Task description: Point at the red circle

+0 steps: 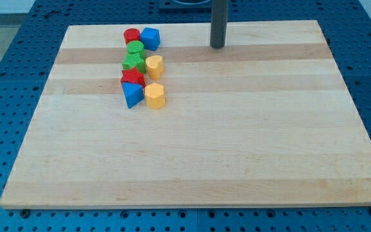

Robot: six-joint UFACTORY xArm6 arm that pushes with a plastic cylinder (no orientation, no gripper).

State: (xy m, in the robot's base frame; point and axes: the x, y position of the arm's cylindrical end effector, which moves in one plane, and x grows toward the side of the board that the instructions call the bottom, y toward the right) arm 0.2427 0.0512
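The red circle (131, 35) sits near the board's top left, at the top of a cluster of blocks. A blue block (150, 38) touches its right side. A green circle (135, 48) lies just below it. My tip (218, 46) stands on the board near the top edge, well to the right of the red circle and apart from every block.
Below the green circle lie a green star (133, 62), a yellow block (154, 65), a red star (133, 78), a blue triangle (132, 94) and a yellow hexagon (154, 95). The wooden board (237, 142) lies on a blue perforated table (5, 58).
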